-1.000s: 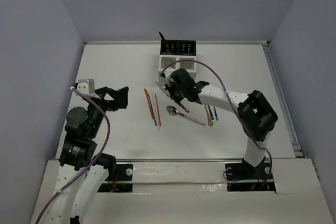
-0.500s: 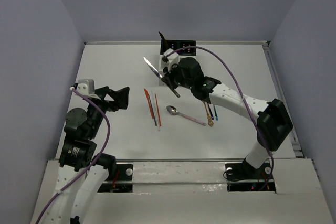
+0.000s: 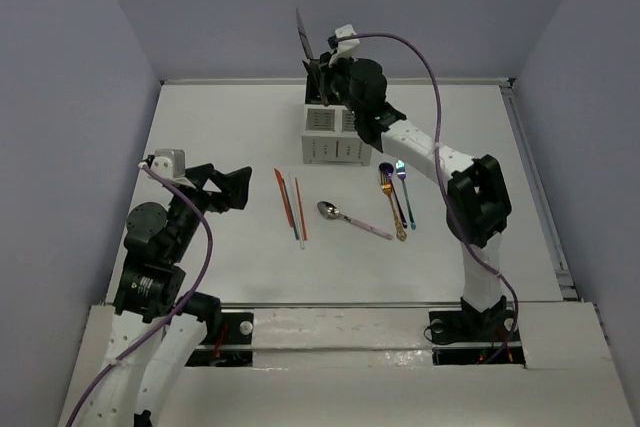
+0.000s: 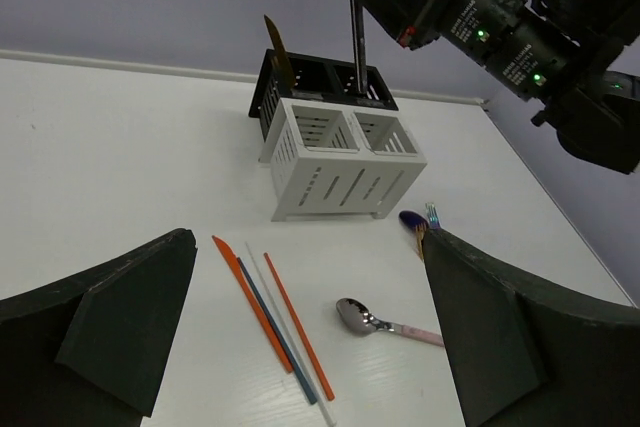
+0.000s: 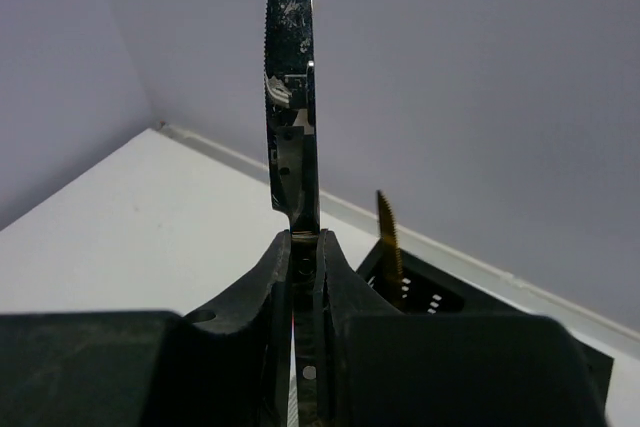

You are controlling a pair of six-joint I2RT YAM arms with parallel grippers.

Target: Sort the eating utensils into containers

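Observation:
My right gripper (image 3: 325, 65) is shut on a silver serrated knife (image 3: 300, 33) and holds it upright, blade up, over the back of the caddy (image 3: 333, 137). In the right wrist view the blade (image 5: 292, 97) rises from the shut gripper (image 5: 303, 247). In the left wrist view the knife's lower end (image 4: 356, 57) hangs at the caddy's black back compartments (image 4: 300, 77). A yellow knife (image 4: 277, 52) stands in the back left compartment. Orange and pale chopsticks (image 3: 290, 205), a pink-handled spoon (image 3: 350, 217) and purple-blue and gold cutlery (image 3: 396, 197) lie on the table. My left gripper (image 3: 225, 187) is open and empty.
The caddy's white slatted front (image 4: 340, 162) faces the left wrist camera. The chopsticks (image 4: 275, 322) and spoon (image 4: 385, 322) lie beyond my left fingers (image 4: 110, 317). Grey walls close in the table at the back and sides.
My right gripper has lifted the silver knife off the table, carried it back and up over the caddy, and turned it blade up. The left arm has barely moved.

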